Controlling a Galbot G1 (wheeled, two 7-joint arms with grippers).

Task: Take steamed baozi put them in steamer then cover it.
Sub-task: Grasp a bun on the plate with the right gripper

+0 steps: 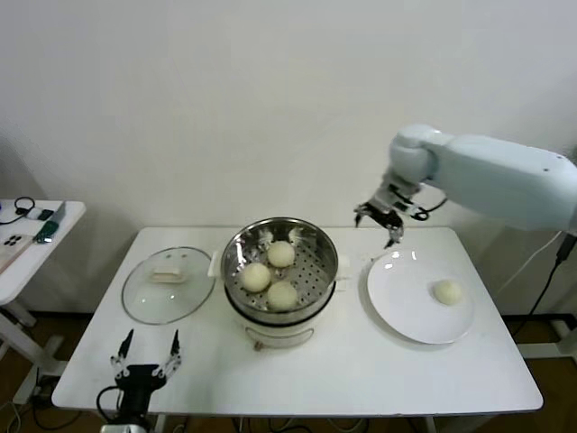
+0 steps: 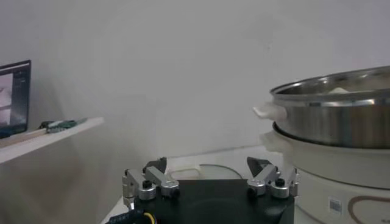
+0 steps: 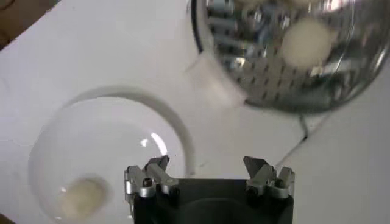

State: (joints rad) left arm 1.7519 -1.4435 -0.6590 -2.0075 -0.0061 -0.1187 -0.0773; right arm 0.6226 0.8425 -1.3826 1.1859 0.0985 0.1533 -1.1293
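I am looking down on a white rectangular table (image 1: 361, 379) set against a plain pale wall, with a small side table far left. At the near left edge my left gripper (image 1: 146, 354) is sitting parked, its fingers spread wide and holding nothing. Just beyond it the round clear glass lid with a white handle (image 1: 168, 284) is lying flat on the table. In the middle, the round shiny stainless-steel steamer (image 1: 280, 262) on its white pot base is carrying three small cream-white steamed baozi (image 1: 268, 271) on the perforated floor. To its right, my right gripper (image 1: 381, 219) is hovering above the far rim of the flat round white plate (image 1: 401, 302), jaws wide apart and empty. The last baozi (image 1: 448, 291) is resting toward the plate's right side, well apart from the gripper.

I am judging that bun light, soft and easily dented, so I would straddle its widest middle and close gently.
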